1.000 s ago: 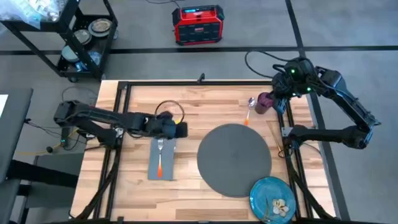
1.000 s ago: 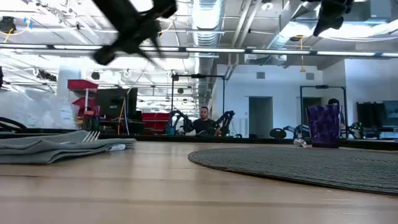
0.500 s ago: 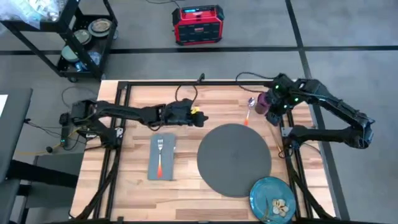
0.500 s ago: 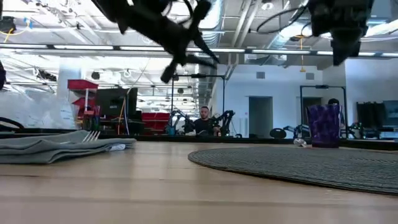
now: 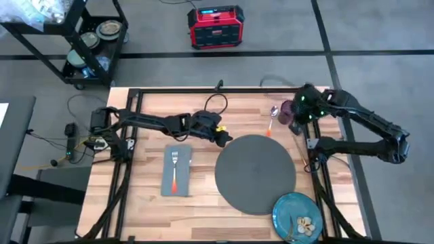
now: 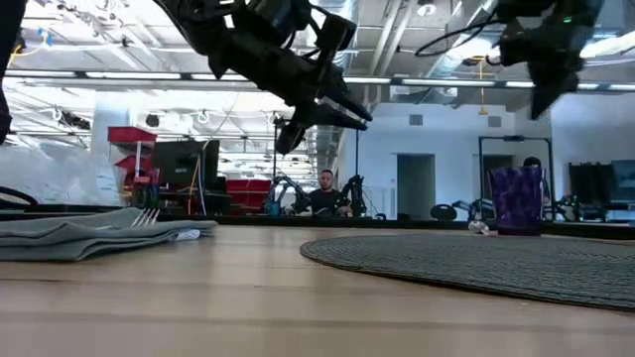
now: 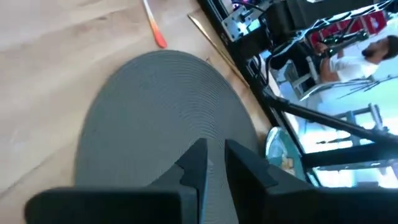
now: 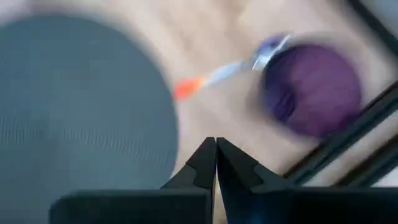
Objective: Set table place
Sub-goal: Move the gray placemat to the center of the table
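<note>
Napkin (image 5: 175, 172) with fork (image 5: 174, 171) lies nearer the table (image 5: 203, 203) front than my left gripper (image 5: 226, 139), fingers narrow, empty, at the mat (image 5: 255, 173) edge. Right gripper (image 5: 297, 129), fingers pressed together, hangs beside cup (image 5: 288, 112) and spoon (image 5: 271, 119); plate (image 5: 298, 217) front right.

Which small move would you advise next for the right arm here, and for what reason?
Probably open the right end effector and ease it toward the purple cup. Its fingers are pressed together, so it cannot take anything yet, and the cup stands just ahead of it at the table edge, beside the spoon, away from the mat.
</note>
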